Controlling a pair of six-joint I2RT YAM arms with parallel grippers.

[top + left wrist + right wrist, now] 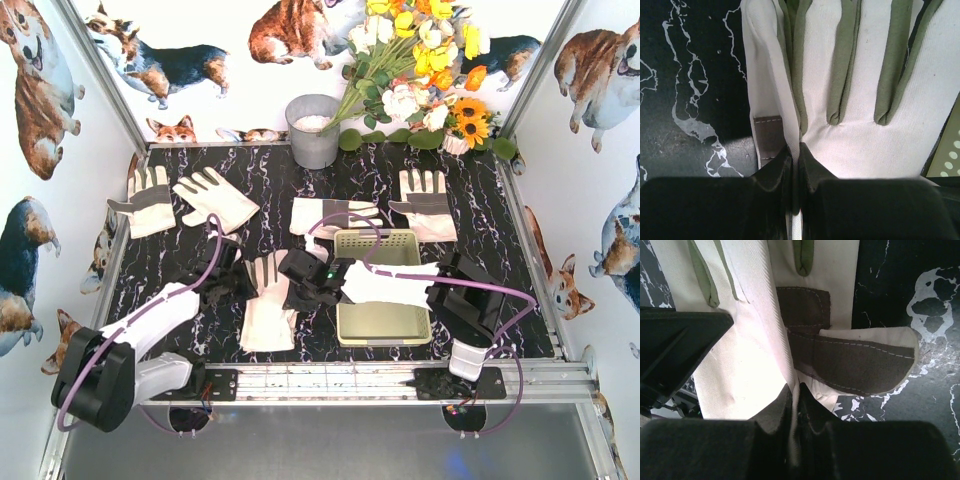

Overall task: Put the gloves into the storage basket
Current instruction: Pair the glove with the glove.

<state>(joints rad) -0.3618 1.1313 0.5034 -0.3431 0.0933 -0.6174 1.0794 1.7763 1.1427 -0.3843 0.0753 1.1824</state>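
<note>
Near the middle of the black marbled surface (pixel 180 255), just left of the storage basket (pixel 384 325), was one cream-white glove (pixel 266 322), its fingers pointing away from the arm bases. Whether it lay flat or was raised a little could not be told. Both grippers were on it. The left gripper (pixel 238 283) came in from the left and was clenched on the glove's edge. In its wrist view (pixel 795 150) the jaws were pressed together on the cloth below the green-sided fingers, a small grey patch (pixel 769 136) lay just beside them, and a corner of the basket showed at the right edge. The right gripper (pixel 292 272) reached over the basket from the right and was pinched shut on the same glove. In its wrist view (pixel 794 390) the jaws were closed on a fold of cream fabric next to the grey-patched thumb (pixel 865 360).

Four other gloves lay on the far half of the surface: two (pixel 150 198) (pixel 215 197) side by side at the far left, one (pixel 335 213) touching the basket's far rim, and one (pixel 427 203) near its far right corner. A grey bucket (pixel 313 130) stood at the far edge beside a bunch of flowers (pixel 420 60)
</note>
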